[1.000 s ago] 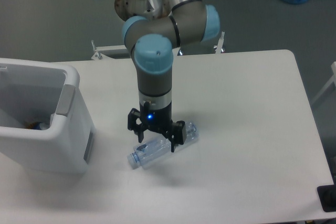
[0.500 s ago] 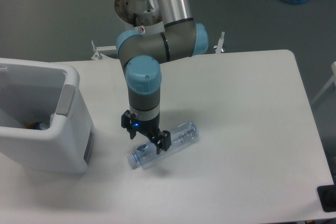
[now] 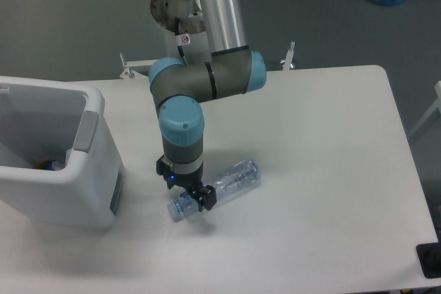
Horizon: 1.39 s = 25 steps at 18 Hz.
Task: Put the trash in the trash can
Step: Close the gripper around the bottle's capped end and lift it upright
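My gripper [image 3: 187, 191] is sitting low over the cap end of the crushed plastic bottle [image 3: 231, 178], fingers straddling it, but I can't tell from this angle whether they're actually clamping it or just spread around it. The bottle is lying on its side on the white table [image 3: 324, 149], angled, just right of the white trash can [image 3: 52, 153] and not touching it; the can is standing at the table's left edge with its grey patch facing the bottle. Something small and dark is showing down inside the trash can, too hidden to identify.
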{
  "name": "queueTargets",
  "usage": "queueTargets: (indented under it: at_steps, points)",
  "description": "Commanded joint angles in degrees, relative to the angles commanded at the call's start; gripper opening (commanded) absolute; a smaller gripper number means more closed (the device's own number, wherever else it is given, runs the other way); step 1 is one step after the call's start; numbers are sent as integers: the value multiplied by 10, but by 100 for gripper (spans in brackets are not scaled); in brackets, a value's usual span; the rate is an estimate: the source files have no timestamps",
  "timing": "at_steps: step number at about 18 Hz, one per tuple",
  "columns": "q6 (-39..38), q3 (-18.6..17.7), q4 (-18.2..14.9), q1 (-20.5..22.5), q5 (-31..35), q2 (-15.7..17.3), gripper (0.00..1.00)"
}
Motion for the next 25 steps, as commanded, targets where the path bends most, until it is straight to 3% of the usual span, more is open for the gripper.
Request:
queueTargets:
  at_steps: [5, 7, 8, 14, 19, 25]
  points:
    - [-4, 12, 0, -6, 1, -24, 100]
    - [-4, 13, 0, -8, 1, -26, 90]
    - [-4, 14, 1, -8, 1, -26, 79]
    - [-6, 25, 1, -8, 0, -25, 63]
    - [-8, 37, 0, -5, -1, -20, 62]
    - [-59, 88, 0, 5, -11, -9, 62]
